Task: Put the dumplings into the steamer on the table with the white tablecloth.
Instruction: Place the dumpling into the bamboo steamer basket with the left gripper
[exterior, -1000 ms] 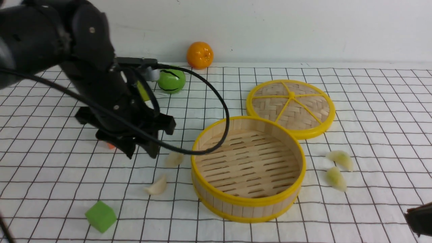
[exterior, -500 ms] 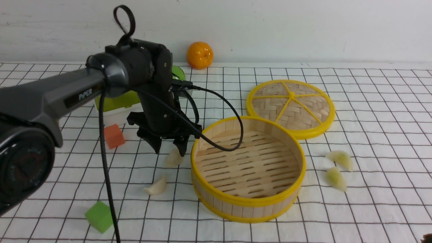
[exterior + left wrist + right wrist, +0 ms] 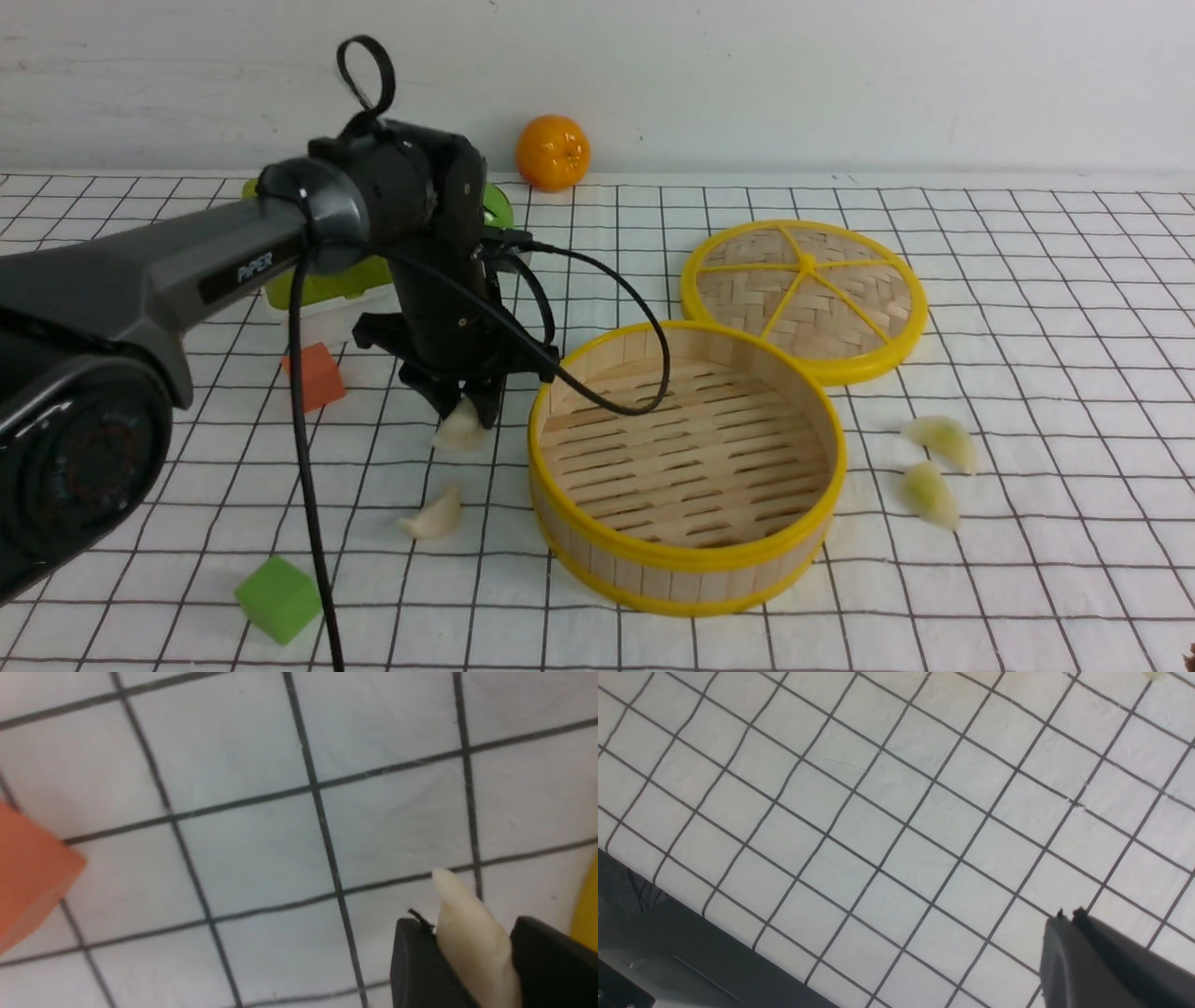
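My left gripper (image 3: pixel 464 417) points down just left of the steamer (image 3: pixel 686 562) and is shut on a creamy white dumpling (image 3: pixel 462 429). The left wrist view shows that dumpling (image 3: pixel 469 947) pinched between both black fingers (image 3: pixel 416 961), its tip poking out over the white tablecloth (image 3: pixel 261 854). A second white dumpling (image 3: pixel 434 516) lies on the cloth nearer the front. Two pale green dumplings (image 3: pixel 943 439) (image 3: pixel 929 493) lie right of the steamer, which has nothing in it. My right gripper (image 3: pixel 1066 917) is shut with nothing in it, hovering over bare cloth.
The woven lid (image 3: pixel 805 294) lies behind the steamer. An orange cube (image 3: pixel 316 375) and a green cube (image 3: pixel 278 597) sit at the left. A green-lidded box (image 3: pixel 327 280), a green ball (image 3: pixel 497 207) and an orange (image 3: pixel 553 152) are at the back. The table edge (image 3: pixel 714 933) is near my right gripper.
My left arm swung in from the left and came down over the dumpling beside the steamer. Its jaws closed on it and nudged it slightly left. The right gripper left the front view.
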